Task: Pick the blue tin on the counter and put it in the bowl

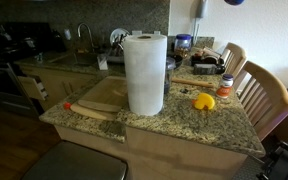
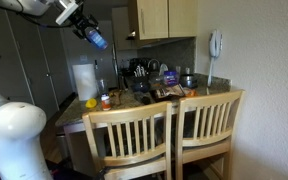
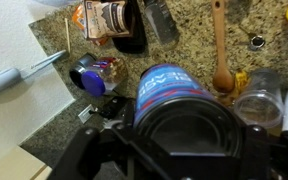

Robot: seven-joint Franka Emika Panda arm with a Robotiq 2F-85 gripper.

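Wrist view: the gripper (image 3: 184,125) pinches the blue tin (image 3: 174,85), jaws pressed against its sides, and the can fills the middle of the picture, carried high above the granite counter (image 3: 189,35). Below lie a wooden spoon (image 3: 221,50), a clear glass (image 3: 259,95) and a red-labelled jar (image 3: 106,18). I cannot pick out the bowl with certainty among them. The step in hand looks like the carry. It would go best with a firm grip and plenty of height over the clutter. The descent should wait until the tin is square over the bowl, and the tin should be let go low so that it does not bounce out.

In an exterior view the tin (image 2: 96,38) hangs in the air off the arm's end, well above the counter and apart from everything on it. Two wooden chairs (image 2: 174,130) stand in front, with wall cabinets (image 2: 154,18) behind.

In an exterior view the speckled stone top carries a tall paper-towel roll (image 1: 145,72) and a yellow object (image 1: 203,101) near the edge. A sink (image 1: 84,55) sits beyond, and the room is dim. The tin does not show clearly here.
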